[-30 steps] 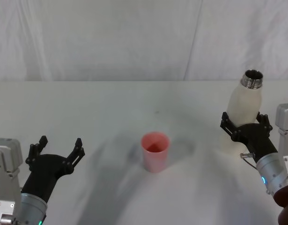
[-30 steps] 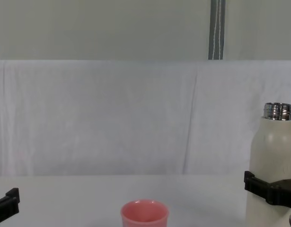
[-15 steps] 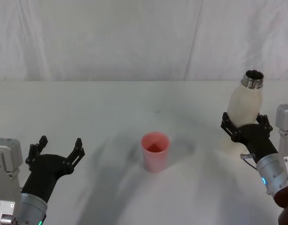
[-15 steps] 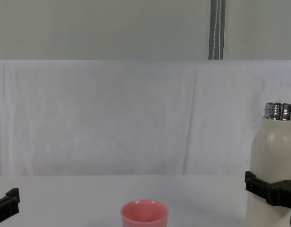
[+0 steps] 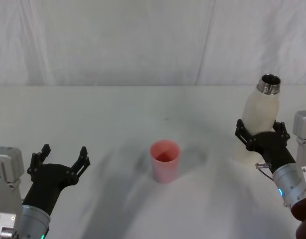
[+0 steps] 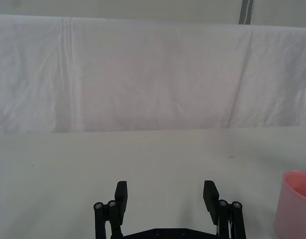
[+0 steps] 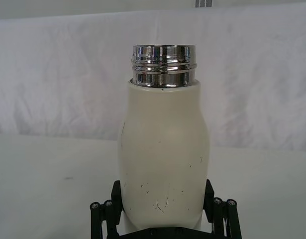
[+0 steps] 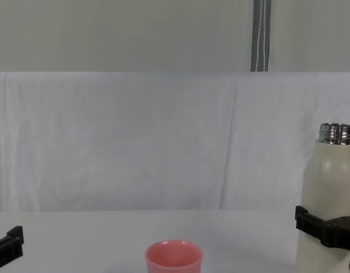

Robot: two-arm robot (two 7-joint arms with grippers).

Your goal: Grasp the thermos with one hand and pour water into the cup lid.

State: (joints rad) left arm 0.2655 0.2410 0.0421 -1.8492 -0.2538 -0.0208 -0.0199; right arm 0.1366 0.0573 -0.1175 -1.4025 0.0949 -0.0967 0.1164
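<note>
- Hardly anything has moved over the last second: in the chest view the thermos (image 8: 330, 187) sits a touch farther toward the right edge than before, while the cup lid (image 8: 173, 257) and the left tool (image 8: 8, 244) are where they were.
- Head view: the right tool (image 5: 260, 132) pinches the cream-white thermos (image 5: 260, 110) around its lower body at the right side of the white table (image 5: 118, 109), one black finger on each side of it. The thermos leans slightly in this view, steel neck uppermost and uncapped. The pink cup lid (image 5: 165, 160) stands upright near the table's middle, well apart from the thermos and to its left. The left tool (image 5: 60, 158) hovers at the lower left with its fingers spread and nothing between them, well apart from the cup lid.
- Left wrist view: the left tool (image 6: 166, 195) shows its two black fingers parted over bare table, and the pink cup lid (image 6: 296, 205) sits off at the frame's edge, beyond the fingers.
- Right wrist view: the thermos (image 7: 163, 164) stands between the fingers of the right tool (image 7: 163, 199), which press against its lower sides; its shiny threaded neck is open, and fine dark scuffs mark the cream body.
- Chest view: the thermos is upright at the far right, a black finger (image 8: 314, 226) wrapped across its lower part, and the cup lid is low in the middle.
</note>
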